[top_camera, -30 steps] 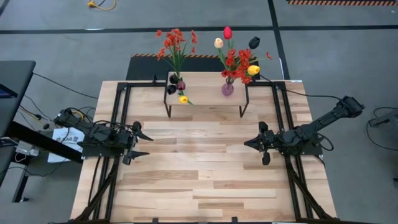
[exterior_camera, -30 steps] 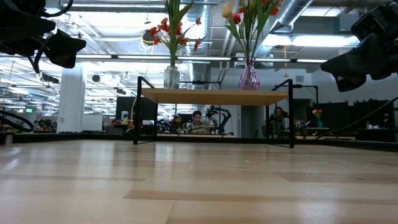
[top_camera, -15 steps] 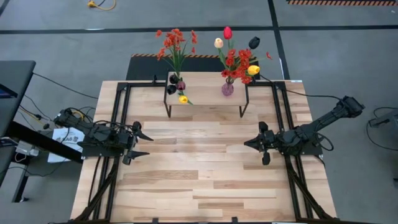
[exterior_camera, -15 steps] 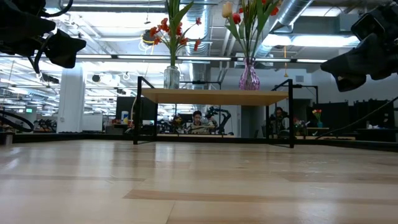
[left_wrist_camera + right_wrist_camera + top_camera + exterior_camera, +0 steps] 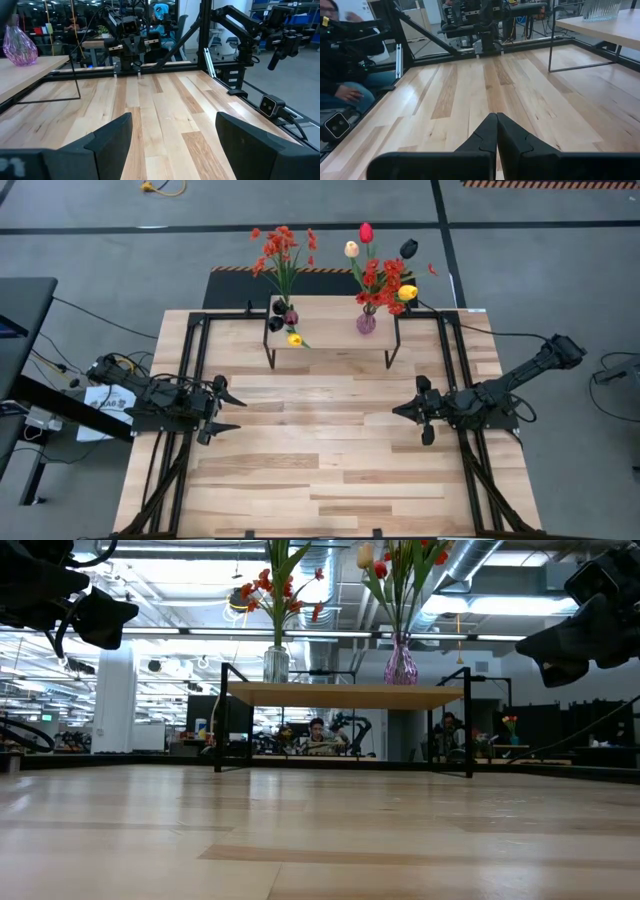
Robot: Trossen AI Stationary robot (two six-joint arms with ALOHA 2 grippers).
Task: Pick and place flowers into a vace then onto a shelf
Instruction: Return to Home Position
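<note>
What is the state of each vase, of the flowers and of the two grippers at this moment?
Clear vase: upright on the shelf, holding red-orange flowers.
Purple vase: upright on the shelf, holding mixed flowers.
Left gripper: open, empty, over the table.
Right gripper: shut, empty, over the table.

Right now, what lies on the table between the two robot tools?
Nothing. The high view shows only bare table between the open left tool and the shut right tool; the flowers stand farther back, on the shelf.
</note>
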